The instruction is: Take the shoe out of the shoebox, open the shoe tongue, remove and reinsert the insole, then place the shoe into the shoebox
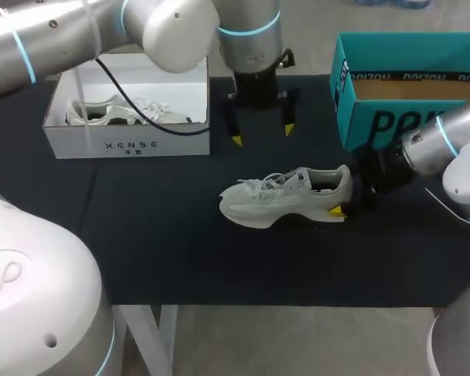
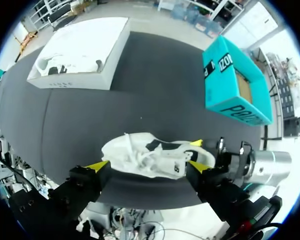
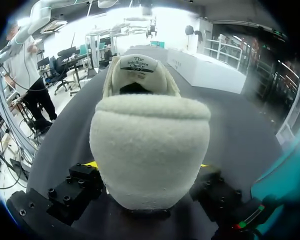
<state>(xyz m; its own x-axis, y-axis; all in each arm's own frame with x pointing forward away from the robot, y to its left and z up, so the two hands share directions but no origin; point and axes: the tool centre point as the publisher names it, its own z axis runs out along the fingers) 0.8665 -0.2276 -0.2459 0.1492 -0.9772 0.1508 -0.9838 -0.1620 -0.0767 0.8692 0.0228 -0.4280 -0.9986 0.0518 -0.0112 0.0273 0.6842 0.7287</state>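
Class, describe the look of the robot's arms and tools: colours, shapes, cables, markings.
The left arm and right arm are rounded silver-grey tubes with light-blue rings at joints; a black cable trails from the left. The left tool and right tool are black, with yellow-tipped fingers.

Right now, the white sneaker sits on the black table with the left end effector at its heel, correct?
No. It is the right end effector at the heel, per the right wrist view; the white sneaker does sit on the black table.

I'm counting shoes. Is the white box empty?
No, a pale shoe with laces lies inside the white box.
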